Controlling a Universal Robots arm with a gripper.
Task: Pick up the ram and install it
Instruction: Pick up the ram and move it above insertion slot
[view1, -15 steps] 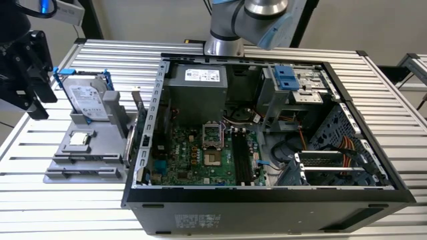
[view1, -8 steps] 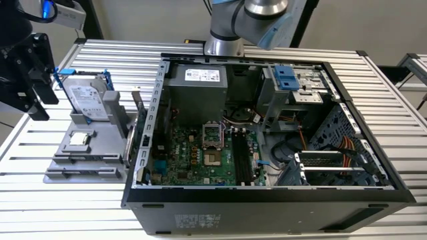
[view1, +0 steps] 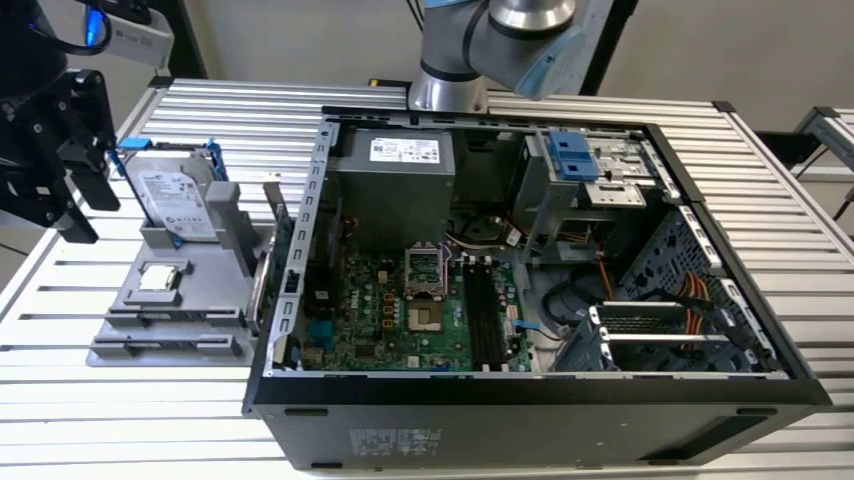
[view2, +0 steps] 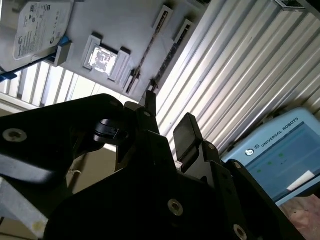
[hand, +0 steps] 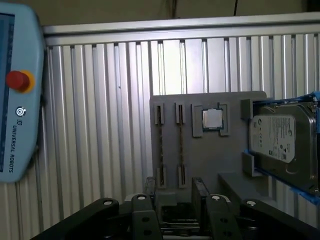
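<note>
The ram (hand: 161, 145) appears to stand edge-up in slots of the grey holder (view1: 207, 288), lower left of the exterior view, presumably so the spread, empty hand (hand: 174, 186) hovering nearby can straddle it.

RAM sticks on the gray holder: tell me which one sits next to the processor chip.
The ram stick in the slot beside the silver processor chip; the other stick sits one slot farther, by the edge of the gray holder.
</note>
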